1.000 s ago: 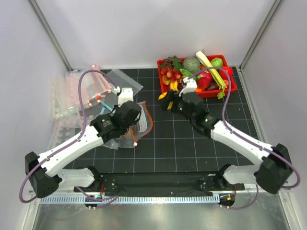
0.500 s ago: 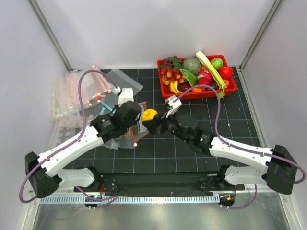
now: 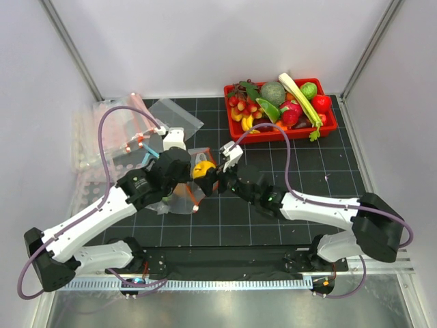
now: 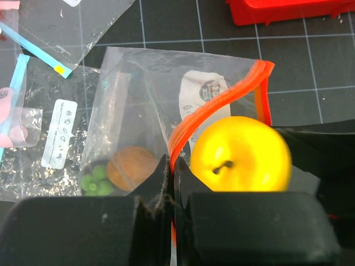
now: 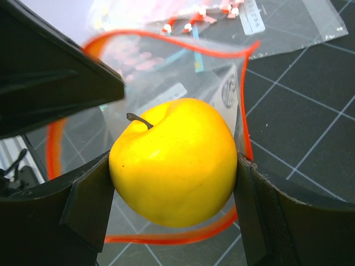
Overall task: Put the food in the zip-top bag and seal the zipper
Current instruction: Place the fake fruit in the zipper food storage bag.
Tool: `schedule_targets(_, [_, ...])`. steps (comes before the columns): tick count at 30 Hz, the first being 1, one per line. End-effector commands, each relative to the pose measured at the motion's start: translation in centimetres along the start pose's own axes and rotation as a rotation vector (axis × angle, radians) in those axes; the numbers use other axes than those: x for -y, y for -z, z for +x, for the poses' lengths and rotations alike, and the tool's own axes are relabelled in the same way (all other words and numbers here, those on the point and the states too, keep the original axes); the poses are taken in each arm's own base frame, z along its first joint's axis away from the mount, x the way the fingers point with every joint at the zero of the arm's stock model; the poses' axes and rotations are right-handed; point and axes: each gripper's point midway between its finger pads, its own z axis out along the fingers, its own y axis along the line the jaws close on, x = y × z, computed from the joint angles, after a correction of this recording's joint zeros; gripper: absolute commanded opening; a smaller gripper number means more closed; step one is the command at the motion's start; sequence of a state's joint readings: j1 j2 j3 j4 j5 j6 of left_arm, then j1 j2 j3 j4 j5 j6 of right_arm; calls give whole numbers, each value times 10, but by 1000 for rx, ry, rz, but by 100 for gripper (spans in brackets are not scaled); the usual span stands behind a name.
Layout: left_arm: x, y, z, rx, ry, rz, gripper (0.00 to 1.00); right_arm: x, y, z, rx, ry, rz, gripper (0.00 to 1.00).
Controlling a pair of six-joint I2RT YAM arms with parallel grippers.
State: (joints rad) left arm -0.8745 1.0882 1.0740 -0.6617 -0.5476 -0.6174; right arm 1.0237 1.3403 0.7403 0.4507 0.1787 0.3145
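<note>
My right gripper (image 5: 175,191) is shut on a yellow round fruit (image 5: 173,160) and holds it in the open mouth of the clear zip-top bag (image 4: 133,105). The fruit also shows in the top view (image 3: 203,169) and the left wrist view (image 4: 240,153). My left gripper (image 4: 171,172) is shut on the bag's red-orange zipper strip (image 4: 219,102) and holds the mouth up and open. A small dark-orange piece (image 4: 132,167) and a green piece lie inside the bag. The strip loops round the fruit in the right wrist view (image 5: 172,239).
A red tray (image 3: 328,126) at the back right holds several toy fruits and vegetables, with a pale celery stalk (image 3: 300,96). Clear bags with pink strips (image 3: 102,130) lie at the back left, next to another clear bag (image 4: 61,22).
My right arm has carried the yellow fruit from the tray leftward across the mat into the bag's mouth. My left gripper has kept its hold on the zipper strip.
</note>
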Motion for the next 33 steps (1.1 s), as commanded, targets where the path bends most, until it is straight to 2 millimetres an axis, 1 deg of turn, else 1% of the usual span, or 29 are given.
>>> schedule_targets(1, [6,7,-16,58,44,43,2,-7,-17,-25,85,5,3,46])
schedule_targets(3, [5,7,-17,62,47,42,2,-7,-24,-21,71,8,10,53])
schedule_targets(4, [4,9,-17,63,48,41,2,-7,-29,-18,64,5,13,58])
schedule_targets(5, [4,9,-17,67,48,41,2,-7,-31,-17,62,-1,17,80])
schedule_targets(7, [2,9,-18,71,50,34,2,-5,-32,-17,66,-20,35,93])
schedule_targets(8, [-1,9,-19,77,49,19,2,-5,-30,-20,77,-24,40,98])
schedule_targets(10, [-4,10,-20,83,47,5,3,-3,-26,-20,82,-25,44,99])
schedule_targets(11, [-5,10,-20,84,47,-2,3,-2,-24,-22,90,-25,44,99])
schedule_targets(12, [-7,9,-19,83,44,-14,3,-4,-19,-29,107,-29,36,99])
schedule_targets(13, [-8,9,-20,85,45,-18,3,-3,-17,-26,102,-28,38,99])
schedule_targets(14, [-8,9,-20,85,44,-22,3,-3,-15,-28,106,-34,36,99])
schedule_targets(15, [-10,8,-19,84,43,-31,3,-4,-11,-35,123,-39,34,99])
schedule_targets(17, [-11,9,-20,86,43,-39,3,-2,-8,-33,108,-41,48,97])
schedule_targets(18, [-12,9,-20,86,41,-44,3,4,-8,-34,107,-51,85,95])
schedule_targets(19, [-13,9,-21,89,43,-49,3,6,-7,-42,117,-63,105,92])
schedule_targets(20, [-14,9,-20,89,42,-52,3,11,-5,-34,81,-61,138,90])
schedule_targets(22, [-16,11,-22,97,47,-59,3,21,-2,-37,83,-74,198,86])
schedule_targets(23, [-17,11,-23,101,50,-63,3,27,-1,-30,57,-73,233,85])
schedule_targets(25, [-20,12,-23,107,52,-74,3,32,-1,-26,45,-101,267,84])
schedule_targets(27, [-25,13,-24,116,54,-98,3,33,-2,-18,20,-121,278,82])
schedule_targets(28, [-27,13,-25,119,58,-104,3,30,-4,-19,18,-149,275,82])
schedule_targets(29, [-28,14,-25,124,59,-112,3,31,-7,-10,-11,-150,281,81])
schedule_targets(31, [-30,14,-25,128,63,-119,2,29,-12,-8,-26,-165,286,80])
schedule_targets(32, [-30,14,-25,128,63,-121,2,31,-13,-2,-46,-162,296,79])
schedule_targets(33, [-32,14,-26,135,67,-129,2,30,-14,-2,-48,-162,295,72])
